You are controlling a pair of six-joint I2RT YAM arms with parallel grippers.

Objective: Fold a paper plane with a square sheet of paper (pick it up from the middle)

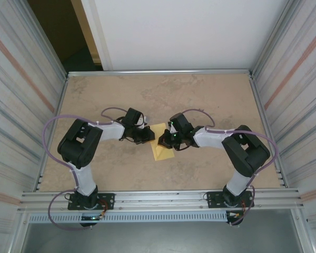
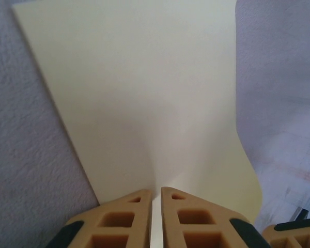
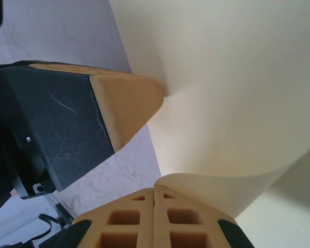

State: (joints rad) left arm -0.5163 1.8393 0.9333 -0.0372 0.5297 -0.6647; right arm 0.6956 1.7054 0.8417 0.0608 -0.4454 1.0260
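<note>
the beige tabletop (image 1: 200, 100) carries a pale yellow sheet of paper (image 1: 163, 152), which sits between the left pincer (image 2: 156, 192) and the right pincer (image 3: 154, 187). the left pincer's fingers are slightly open at the sheet's edge, and the paper spreads out ahead of it. the right pincer is clamped on a curled-up edge, close beside the left one.

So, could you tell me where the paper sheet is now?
Top view: the paper sheet is mid-table, held by the right tool, with the left tool at its edge.
</note>
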